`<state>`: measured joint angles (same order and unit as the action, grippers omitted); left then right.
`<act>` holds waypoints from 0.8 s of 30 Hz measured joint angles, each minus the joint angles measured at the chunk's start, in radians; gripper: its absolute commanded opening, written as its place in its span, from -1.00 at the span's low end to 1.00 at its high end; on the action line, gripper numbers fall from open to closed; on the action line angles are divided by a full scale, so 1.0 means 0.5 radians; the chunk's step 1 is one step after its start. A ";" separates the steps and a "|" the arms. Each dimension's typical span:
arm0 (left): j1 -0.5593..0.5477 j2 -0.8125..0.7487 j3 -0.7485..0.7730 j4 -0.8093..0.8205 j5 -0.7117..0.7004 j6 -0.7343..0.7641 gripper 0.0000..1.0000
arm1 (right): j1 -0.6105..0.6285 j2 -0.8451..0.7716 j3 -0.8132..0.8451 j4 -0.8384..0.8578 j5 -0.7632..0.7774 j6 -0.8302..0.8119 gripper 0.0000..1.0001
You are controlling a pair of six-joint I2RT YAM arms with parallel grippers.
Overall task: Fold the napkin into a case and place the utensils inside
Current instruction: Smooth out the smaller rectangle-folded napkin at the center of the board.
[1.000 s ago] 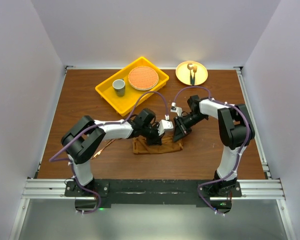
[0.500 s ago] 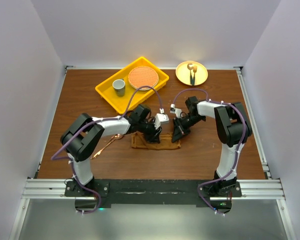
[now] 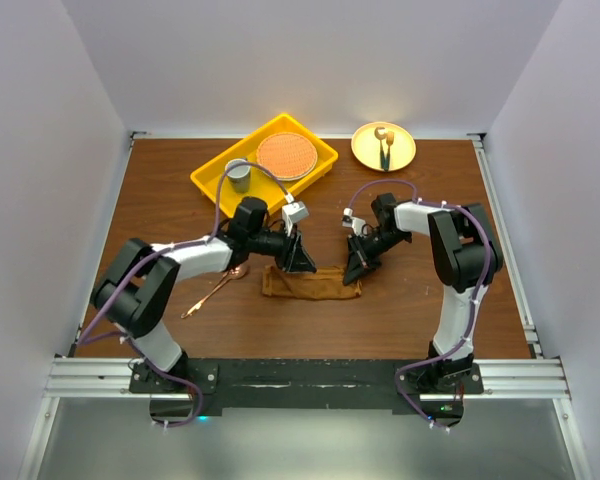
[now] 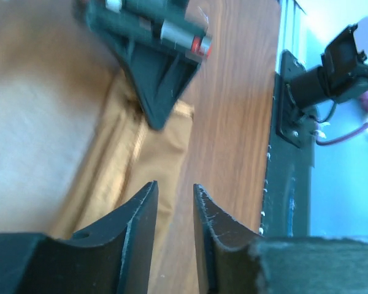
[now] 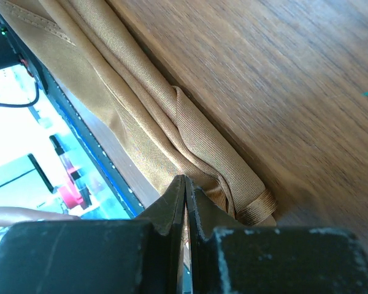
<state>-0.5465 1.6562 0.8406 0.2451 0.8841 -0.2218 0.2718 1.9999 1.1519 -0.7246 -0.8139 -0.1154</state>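
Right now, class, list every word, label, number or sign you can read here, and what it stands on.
No text can be read in any view: the napkin, the yellow tray and the yellow plate carry none.

Your case (image 3: 312, 284) lies mid table (image 3: 430, 310), spoon (image 3: 212, 292) left of it; the tray (image 3: 218, 190) behind holds 1 cup (image 3: 238, 175) and 1 plate (image 3: 285, 156); a 2nd plate (image 3: 405, 152) sits back-right.

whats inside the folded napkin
Only cloth layers show at the end of the folded napkin; its interior is covered. The copper spoon lies outside, on the table to its left.
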 measured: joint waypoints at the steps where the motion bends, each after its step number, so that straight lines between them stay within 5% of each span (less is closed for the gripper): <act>1: 0.001 0.043 -0.028 0.042 0.037 -0.054 -0.38 | -0.001 0.005 0.004 -0.003 -0.002 0.005 -0.92; 11: 0.202 0.533 -0.097 0.271 0.151 -0.403 -0.36 | -0.008 0.056 0.051 -0.060 -0.020 0.015 -0.92; 15: 0.242 0.545 -0.064 0.259 0.222 -0.419 -0.21 | -0.007 0.062 0.056 -0.061 -0.030 0.014 -0.92; 24: 0.060 0.181 0.348 -0.311 -0.089 0.358 0.06 | -0.005 0.064 0.063 -0.069 -0.033 0.013 -0.93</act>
<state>-0.5163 1.7466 1.0145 0.0898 0.8398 -0.0429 0.2695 2.0319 1.1835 -0.7589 -0.8303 -0.1089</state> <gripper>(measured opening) 0.502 0.043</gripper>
